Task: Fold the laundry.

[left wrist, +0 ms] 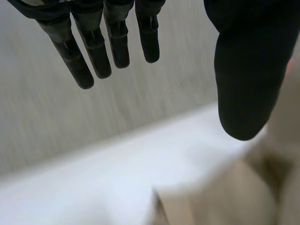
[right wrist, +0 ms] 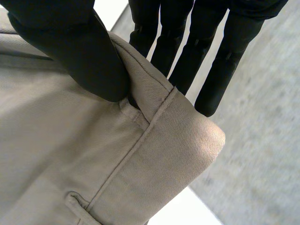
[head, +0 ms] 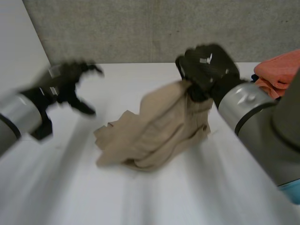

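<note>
Head view, centre: right hand (head: 206,65) pinched beige trousers (head: 150,133) by the waistband, probably to straighten them; left hand (head: 70,84), upper left, hung open and empty.

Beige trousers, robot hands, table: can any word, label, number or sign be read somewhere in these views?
No readable text anywhere.
beige trousers: plain waistband and belt loop, no tag seen.
right robot hand and left robot hand: small pale patches, too blurred to read.

Rough grey concrete wall (head: 154,28) behind, white table (head: 140,197) in front (smooth, matte), pale panel (head: 18,33) at left
</note>
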You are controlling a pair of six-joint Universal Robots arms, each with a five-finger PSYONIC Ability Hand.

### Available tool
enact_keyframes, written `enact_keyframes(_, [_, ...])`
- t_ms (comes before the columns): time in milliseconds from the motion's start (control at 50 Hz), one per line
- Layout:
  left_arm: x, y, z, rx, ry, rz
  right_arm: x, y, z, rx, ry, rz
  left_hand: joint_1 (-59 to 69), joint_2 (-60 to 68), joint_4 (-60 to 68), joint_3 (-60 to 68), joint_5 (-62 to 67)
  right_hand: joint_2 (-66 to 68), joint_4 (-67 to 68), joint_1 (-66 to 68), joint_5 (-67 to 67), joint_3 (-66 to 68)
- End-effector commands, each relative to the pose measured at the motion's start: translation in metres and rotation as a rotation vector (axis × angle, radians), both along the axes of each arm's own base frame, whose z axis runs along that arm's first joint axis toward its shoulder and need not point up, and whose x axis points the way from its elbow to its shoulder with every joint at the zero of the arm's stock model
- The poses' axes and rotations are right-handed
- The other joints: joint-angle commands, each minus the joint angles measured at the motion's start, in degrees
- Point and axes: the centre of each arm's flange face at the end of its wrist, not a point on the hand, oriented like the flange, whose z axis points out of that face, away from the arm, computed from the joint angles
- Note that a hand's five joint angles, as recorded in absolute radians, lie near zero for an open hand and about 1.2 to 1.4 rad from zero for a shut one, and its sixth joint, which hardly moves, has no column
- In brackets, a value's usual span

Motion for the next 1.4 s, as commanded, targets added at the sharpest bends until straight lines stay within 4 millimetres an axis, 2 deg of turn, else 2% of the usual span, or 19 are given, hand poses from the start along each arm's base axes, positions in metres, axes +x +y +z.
enact_keyframes(20, [0.006, 0.025, -0.078, 0.198, -0.111, 0.012, -0.007, -0.009, -0.03, 0.015, 0.014, -0.062, 1.53, 0.99, 1.48, 0.85, 1.59, 13.05, 11.2, 17.52, 12.94, 12.23])
enact_keyframes(160, [0.0, 0.02, -0.103, 0.136, -0.086, -0.002, -0.012, -0.008, -0.024, 0.007, -0.012, -0.072, 8.08, 7.54, 8.04, 7.4, 8.14, 13.05, 11.2, 17.52, 12.94, 12.23])
enact_keyframes(340, [-0.013, 0.051, -0.129, 0.349, -0.135, -0.087, -0.017, -0.011, -0.028, 0.014, -0.015, -0.095, 8.94, 8.4, 8.89, 8.26, 9.0, 13.05, 11.2, 17.52, 12.94, 12.23])
enact_keyframes(420, [-0.019, 0.052, -0.133, 0.332, -0.144, -0.103, -0.018, -0.013, -0.032, 0.023, -0.009, -0.1, 8.76, 8.22, 8.72, 8.09, 8.83, 13.05, 11.2, 17.52, 12.94, 12.23])
enact_keyframes(460, [-0.024, 0.043, -0.134, 0.276, -0.134, -0.095, -0.018, -0.012, -0.032, 0.024, -0.012, -0.099, 17.78, 17.24, 17.74, 17.11, 17.85, 13.05, 11.2, 17.52, 12.94, 12.23])
enact_keyframes(520, [-0.03, 0.027, -0.133, 0.19, -0.12, -0.065, -0.019, -0.013, -0.03, 0.019, -0.027, -0.103, 57.44, 56.9, 57.4, 56.77, 57.51, 13.05, 11.2, 17.52, 12.94, 12.23])
enact_keyframes(600, [-0.031, 0.011, -0.117, 0.111, -0.111, -0.002, -0.024, -0.018, -0.014, -0.02, -0.043, -0.121, 57.52, 56.98, 57.48, 56.85, 57.59, 13.05, 11.2, 17.52, 12.94, 12.23])
enact_keyframes(680, [-0.021, 0.011, -0.047, -0.051, -0.055, 0.041, -0.036, -0.02, 0.015, -0.085, -0.045, -0.144, 57.52, 56.98, 57.48, 56.85, 57.59, 13.05, 11.2, 17.52, 12.94, 12.23])
enact_keyframes(700, [-0.012, 0.011, -0.016, -0.137, -0.02, 0.065, -0.038, -0.019, 0.023, -0.103, -0.04, -0.144, 57.52, 56.98, 57.48, 56.85, 57.59, 13.05, 11.2, 17.52, 12.94, 12.23])
enact_keyframes(760, [-0.003, 0.015, 0.036, -0.3, 0.042, 0.076, -0.047, -0.012, 0.057, -0.193, -0.023, -0.135, 57.52, 56.98, 57.48, 56.85, 57.59, 13.05, 11.2, 17.52, 12.94, 12.23])
enact_keyframes(780, [0.002, 0.02, 0.071, -0.409, 0.08, 0.07, -0.049, -0.01, 0.066, -0.218, -0.025, -0.13, 57.52, 56.98, 57.48, 56.85, 57.59, 13.05, 11.2, 17.52, 12.94, 12.23])
enact_keyframes(840, [0.009, 0.031, 0.118, -0.542, 0.123, 0.05, -0.055, 0.001, 0.101, -0.293, -0.059, -0.12, 57.52, 56.98, 57.48, 56.85, 57.59, 13.05, 11.2, 17.52, 12.94, 12.23])
enact_keyframes(860, [0.016, 0.035, 0.145, -0.606, 0.145, 0.057, -0.056, 0.004, 0.109, -0.311, -0.07, -0.12, 57.52, 56.98, 57.48, 56.85, 57.59, 13.05, 11.2, 17.52, 12.94, 12.23])
enact_keyframes(940, [0.036, 0.035, 0.198, -0.678, 0.199, 0.125, -0.065, 0.021, 0.148, -0.394, -0.141, -0.13, 57.52, 56.98, 57.48, 56.85, 57.59, 13.05, 11.2, 17.52, 12.94, 12.23])
enact_keyframes(1040, [0.051, 0.023, 0.23, -0.673, 0.262, 0.177, -0.072, 0.033, 0.179, -0.445, -0.224, -0.126, 57.52, 56.98, 57.48, 56.85, 57.59, 13.05, 11.2, 17.52, 12.94, 12.23])
enact_keyframes(1140, [0.05, -0.003, 0.226, -0.618, 0.278, 0.184, -0.067, 0.013, 0.17, -0.369, -0.233, -0.126, 57.52, 56.98, 57.48, 56.85, 57.59, 13.05, 11.2, 17.52, 12.94, 12.23])
enact_keyframes(1220, [0.031, -0.03, 0.202, -0.548, 0.241, 0.145, -0.054, -0.016, 0.142, -0.254, -0.209, -0.12, 57.52, 56.98, 57.48, 56.85, 57.59, 13.05, 11.2, 17.52, 12.94, 12.23])
enact_keyframes(1300, [0.007, -0.059, 0.162, -0.483, 0.15, 0.111, -0.036, -0.05, 0.099, -0.129, -0.162, -0.124, 57.52, 56.98, 57.48, 56.85, 57.59, 13.05, 11.2, 17.52, 12.94, 12.23])
enact_keyframes(1400, [-0.029, -0.113, 0.091, -0.455, 0.036, 0.078, -0.011, -0.099, 0.039, -0.03, -0.158, -0.165, 57.52, 56.98, 57.48, 56.85, 57.59, 13.05, 11.2, 17.52, 12.94, 12.23])
